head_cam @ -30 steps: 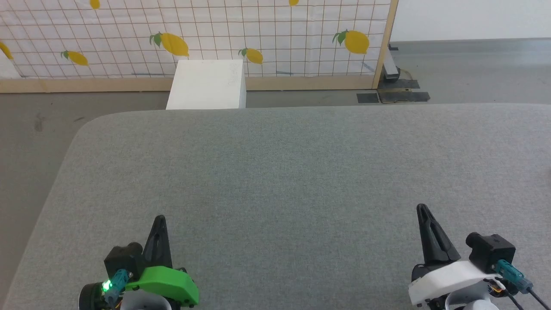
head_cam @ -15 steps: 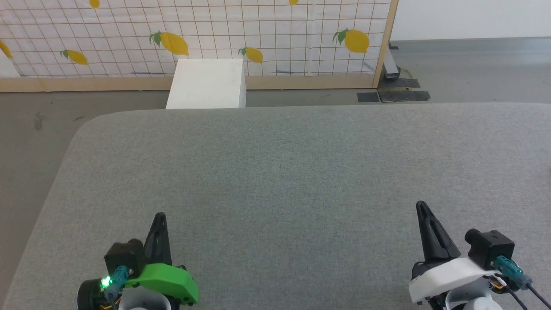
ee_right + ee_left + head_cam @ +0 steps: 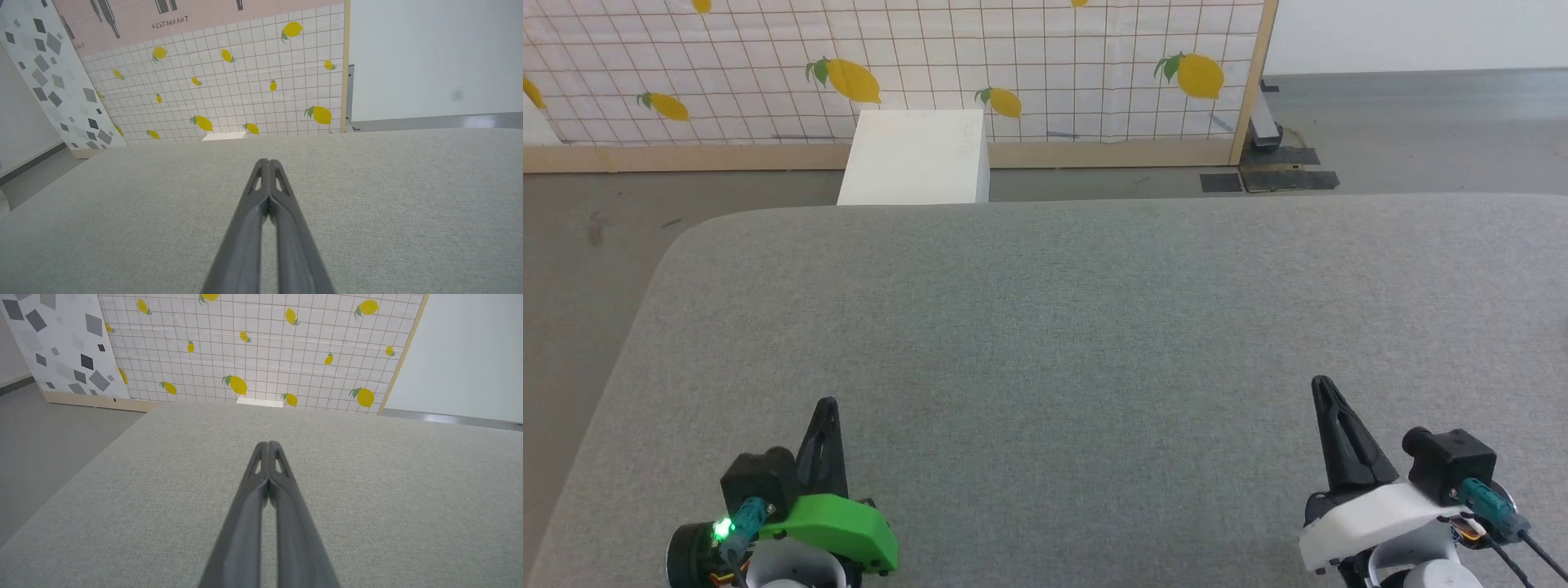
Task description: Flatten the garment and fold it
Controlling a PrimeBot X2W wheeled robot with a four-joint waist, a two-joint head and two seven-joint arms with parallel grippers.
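Observation:
The garment is out of view. A bare grey fabric table (image 3: 1078,327) spreads across the head view. My left gripper (image 3: 827,406) sits low at the near left over the table, its two dark fingers pressed together and holding nothing. My right gripper (image 3: 1321,385) sits at the near right in the same way, shut and empty. In the left wrist view the left gripper (image 3: 267,445) points across the grey surface (image 3: 367,477) with its tips touching. The right gripper (image 3: 267,162) in the right wrist view also has its tips closed over the table (image 3: 388,196).
A rigid white box (image 3: 917,159) stands on the floor just beyond the table's far edge. Behind it runs a lemon-patterned partition (image 3: 1045,65) with a wooden frame. Grey floor (image 3: 580,269) lies to the left of the table's rounded corner.
Both grippers stay shut. The right gripper has crept slightly forward and the whole head view has shifted a little.

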